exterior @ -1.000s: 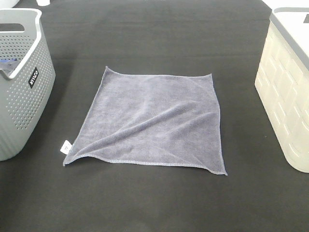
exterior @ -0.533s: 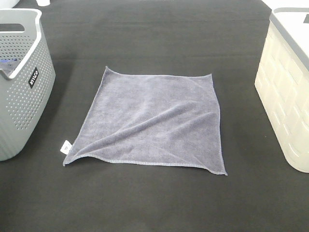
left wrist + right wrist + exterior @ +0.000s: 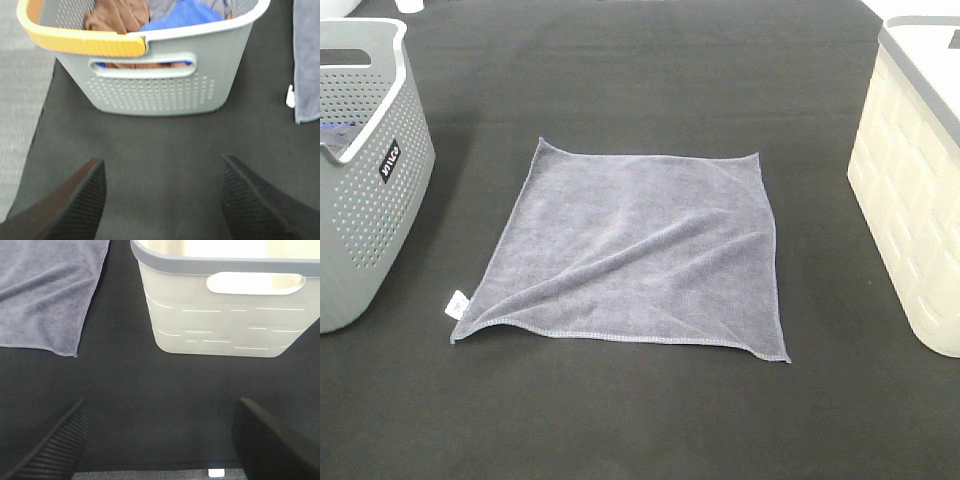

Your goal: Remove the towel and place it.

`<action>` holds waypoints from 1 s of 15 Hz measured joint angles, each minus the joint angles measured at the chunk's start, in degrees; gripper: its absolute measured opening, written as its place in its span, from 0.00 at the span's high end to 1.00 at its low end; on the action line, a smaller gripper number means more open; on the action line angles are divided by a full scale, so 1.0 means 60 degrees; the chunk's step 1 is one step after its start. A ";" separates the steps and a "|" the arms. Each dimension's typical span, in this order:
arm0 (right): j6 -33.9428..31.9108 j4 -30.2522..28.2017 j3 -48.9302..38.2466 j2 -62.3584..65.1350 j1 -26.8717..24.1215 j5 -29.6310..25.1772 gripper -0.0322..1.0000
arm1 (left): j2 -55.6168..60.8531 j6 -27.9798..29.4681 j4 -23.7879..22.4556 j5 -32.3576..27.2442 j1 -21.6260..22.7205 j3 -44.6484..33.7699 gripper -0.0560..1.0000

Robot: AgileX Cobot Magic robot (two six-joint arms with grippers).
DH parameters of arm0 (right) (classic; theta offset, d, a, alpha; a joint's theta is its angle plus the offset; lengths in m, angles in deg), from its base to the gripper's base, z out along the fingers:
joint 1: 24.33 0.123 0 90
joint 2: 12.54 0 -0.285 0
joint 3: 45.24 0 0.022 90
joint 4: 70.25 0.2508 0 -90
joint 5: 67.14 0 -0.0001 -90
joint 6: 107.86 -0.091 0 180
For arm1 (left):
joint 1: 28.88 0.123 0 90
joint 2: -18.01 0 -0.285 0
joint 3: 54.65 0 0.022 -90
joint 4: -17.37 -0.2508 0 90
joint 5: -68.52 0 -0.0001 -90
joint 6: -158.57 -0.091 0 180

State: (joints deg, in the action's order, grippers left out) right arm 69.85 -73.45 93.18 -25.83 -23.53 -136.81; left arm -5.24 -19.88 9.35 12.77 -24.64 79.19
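The left fingers (image 3: 160,200) are standing apart over bare bench (image 3: 640,60), facing the grey basket (image 3: 365,170). The towel (image 3: 635,250) is lying flat mid-bench between the 2 baskets, its tag corner (image 3: 457,303) nearest that arm. The right fingers (image 3: 160,440) are gaping before the cream basket (image 3: 910,190), the towel off to their side.

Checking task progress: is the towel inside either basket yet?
No, the towel lies spread flat on the black table, between the grey basket and the cream basket.

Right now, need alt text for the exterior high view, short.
A grey-blue towel lies spread on a black table, a ridge crossing it diagonally. A grey perforated basket stands at the left edge, a cream basket at the right; no gripper shows.
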 joint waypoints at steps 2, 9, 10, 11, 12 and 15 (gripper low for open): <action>0.0191 0.0000 -0.0258 0.0363 0.0000 0.0000 0.23 | 0.0439 0.0000 0.0038 0.0000 0.0000 -0.0010 0.37; 0.0812 0.0430 -0.1509 0.0955 0.0000 0.0812 0.23 | 0.2626 0.0000 0.0840 -0.1022 0.0000 -0.0229 0.37; 0.0859 0.0535 -0.1566 0.0955 0.0000 0.0907 0.23 | 0.2626 0.0000 0.0898 -0.1022 0.0000 -0.0229 0.37; 0.0898 0.0592 -0.1595 0.0955 0.0000 0.0993 0.23 | 0.2626 0.0000 0.0993 -0.1022 0.0000 -0.0229 0.37; 0.0898 0.0621 -0.1595 0.0955 0.0000 0.1003 0.23 | 0.2626 0.0000 0.1098 -0.1022 0.0000 -0.0229 0.37; 0.0898 0.0621 -0.1595 0.0955 0.0000 0.1012 0.23 | 0.2626 0.0000 0.1127 -0.1022 0.0000 -0.0229 0.37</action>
State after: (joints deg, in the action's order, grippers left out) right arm 75.24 -69.73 83.61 -20.10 -23.53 -130.73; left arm 10.51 -19.88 16.11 6.64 -24.64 77.81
